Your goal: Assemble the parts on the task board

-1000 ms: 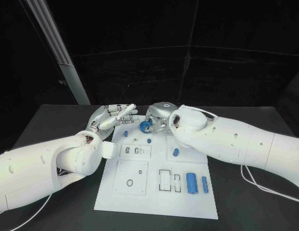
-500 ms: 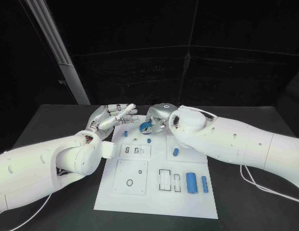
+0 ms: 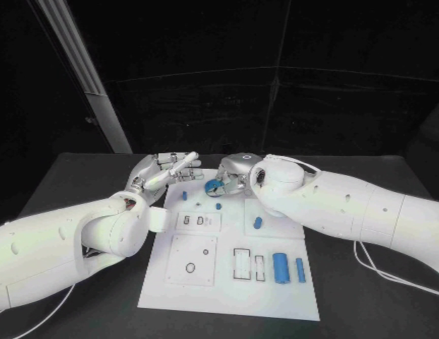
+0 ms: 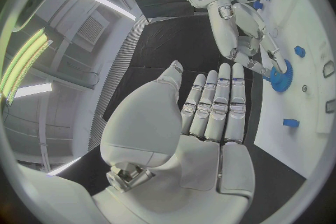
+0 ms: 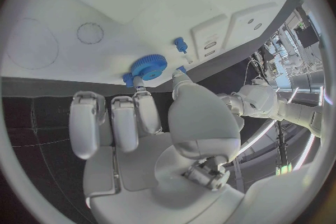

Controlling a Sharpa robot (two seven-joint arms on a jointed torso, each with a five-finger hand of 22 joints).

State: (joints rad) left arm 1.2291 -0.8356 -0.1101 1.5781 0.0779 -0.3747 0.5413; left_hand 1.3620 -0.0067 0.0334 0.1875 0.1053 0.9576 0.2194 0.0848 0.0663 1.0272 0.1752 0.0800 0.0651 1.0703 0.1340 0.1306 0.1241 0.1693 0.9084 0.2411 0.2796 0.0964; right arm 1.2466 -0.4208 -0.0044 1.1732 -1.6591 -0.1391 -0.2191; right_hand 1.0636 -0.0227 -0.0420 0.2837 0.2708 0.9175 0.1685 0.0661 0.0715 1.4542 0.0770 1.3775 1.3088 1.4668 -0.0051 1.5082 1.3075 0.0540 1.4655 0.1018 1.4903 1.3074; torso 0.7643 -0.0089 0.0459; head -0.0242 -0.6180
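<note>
the flat white rectangular task board [image 3: 230, 289] lies on the black table [image 3: 382, 311], with shallow rectangular and oval recesses sunk into its near half. the small blue toothed gear wheel [image 3: 214, 186] sits at the board's far end, its teeth clear in the right wrist view [image 5: 148, 65] and in the left wrist view [image 4: 281, 77]. the right hand [image 3: 236, 174] is at the gear, fingertips [image 5: 140, 83] touching its rim and thumb close alongside; whether it truly pinches the gear or just rests against it, i cannot tell. the left hand [image 3: 164, 171] hovers just beside the board's far left corner, fingers straight and side by side, palm holding nothing [image 4: 210, 123].

on the board, a small blue peg [image 3: 184, 195] and a blue stud [image 3: 219, 206] lie near the gear, a short blue capsule [image 3: 257, 224] further toward the middle. at the near right, a thick blue cylinder [image 3: 281, 268] and a slim blue rod [image 3: 300, 270] lie side by side, beside two rectangular slots [image 3: 243, 265].
</note>
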